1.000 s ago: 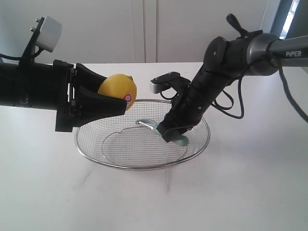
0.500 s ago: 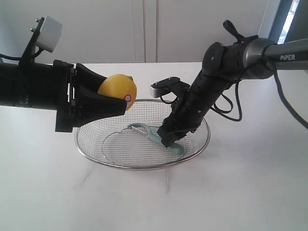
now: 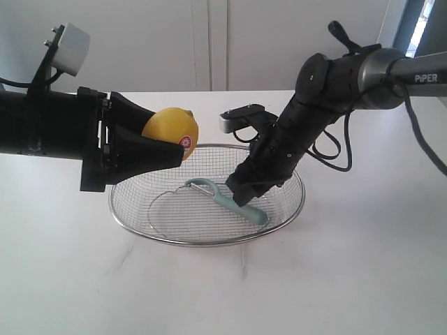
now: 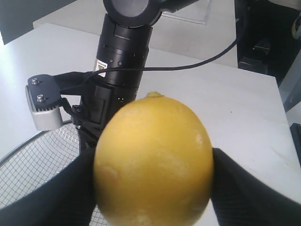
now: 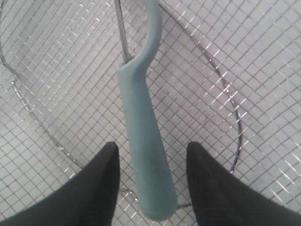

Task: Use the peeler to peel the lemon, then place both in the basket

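My left gripper (image 3: pixel 167 150) is shut on the yellow lemon (image 3: pixel 171 132), holding it in the air over the left rim of the wire mesh basket (image 3: pixel 133 227); its red-and-white sticker faces forward. The lemon (image 4: pixel 153 160) fills the left wrist view between the two black fingers. The pale teal peeler (image 3: pixel 237 206) lies loose on the basket's mesh floor. My right gripper (image 3: pixel 241 195) hangs just above its handle, open. In the right wrist view the peeler (image 5: pixel 143 122) rests on the mesh between the spread fingers (image 5: pixel 103 188) without touching them.
The basket (image 5: pixel 56 56) stands on a white table (image 3: pixel 349 279). A white wall rises behind. The right arm (image 4: pixel 124 52) reaches down into the basket from the right.
The right gripper has let go of the peeler, which now lies flat in the basket, and has lifted slightly. The left arm and the lemon have not moved.
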### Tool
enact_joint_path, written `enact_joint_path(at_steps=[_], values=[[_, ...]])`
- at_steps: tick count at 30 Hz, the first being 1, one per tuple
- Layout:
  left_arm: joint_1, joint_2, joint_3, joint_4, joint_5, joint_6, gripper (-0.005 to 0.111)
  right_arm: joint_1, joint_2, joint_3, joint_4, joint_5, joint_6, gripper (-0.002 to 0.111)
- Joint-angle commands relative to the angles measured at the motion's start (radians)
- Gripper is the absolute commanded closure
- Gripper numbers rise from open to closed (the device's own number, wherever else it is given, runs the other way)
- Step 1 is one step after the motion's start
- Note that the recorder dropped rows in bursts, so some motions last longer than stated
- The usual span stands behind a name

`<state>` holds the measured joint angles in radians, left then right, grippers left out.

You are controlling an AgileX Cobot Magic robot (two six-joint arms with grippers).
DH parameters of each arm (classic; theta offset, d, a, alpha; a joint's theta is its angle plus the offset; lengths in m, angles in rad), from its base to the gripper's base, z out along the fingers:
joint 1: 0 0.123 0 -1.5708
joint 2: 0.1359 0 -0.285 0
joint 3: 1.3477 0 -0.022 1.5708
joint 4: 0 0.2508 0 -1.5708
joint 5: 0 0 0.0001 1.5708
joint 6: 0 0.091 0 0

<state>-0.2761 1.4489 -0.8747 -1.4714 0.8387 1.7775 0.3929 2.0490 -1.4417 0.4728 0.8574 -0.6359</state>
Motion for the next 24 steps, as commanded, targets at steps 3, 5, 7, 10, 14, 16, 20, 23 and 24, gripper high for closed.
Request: enact_joint_path(at_steps=[3, 5, 7, 10, 14, 16, 20, 23, 24], values=[[-0.005, -0.004, 0.005, -0.039, 0.028, 0.007, 0.107, -0.005, -0.056, 0.0, 0.002, 0.037, 0.021, 0.065], [-0.005, -0.004, 0.005, -0.039, 0.028, 0.007, 0.107, -0.005, -0.07, 0.0, 0.002, 0.051, 0.026, 0.069], [-0.005, -0.004, 0.005, -0.039, 0.028, 0.007, 0.107, -0.005, -0.081, 0.0, 0.002, 0.062, 0.04, 0.075], [-0.005, -0.004, 0.005, -0.039, 0.028, 0.007, 0.107, -0.005, -0.09, 0.0, 0.003, 0.092, 0.063, 0.087], [-0.005, -0.004, 0.005, -0.031, 0.028, 0.007, 0.107, -0.005, -0.093, 0.0, 0.005, 0.134, 0.084, 0.102], [-0.005, -0.004, 0.005, -0.031, 0.028, 0.007, 0.107, -0.005, -0.093, 0.0, 0.005, 0.142, 0.106, 0.108], [-0.005, -0.004, 0.005, -0.031, 0.028, 0.007, 0.107, -0.005, -0.093, 0.0, 0.005, 0.138, 0.17, 0.108], [-0.005, -0.004, 0.005, -0.031, 0.028, 0.007, 0.107, -0.005, -0.099, 0.0, 0.003, 0.136, 0.207, 0.108], [-0.005, -0.004, 0.005, -0.031, 0.028, 0.007, 0.107, -0.005, -0.104, 0.0, 0.003, 0.136, 0.218, 0.108]])
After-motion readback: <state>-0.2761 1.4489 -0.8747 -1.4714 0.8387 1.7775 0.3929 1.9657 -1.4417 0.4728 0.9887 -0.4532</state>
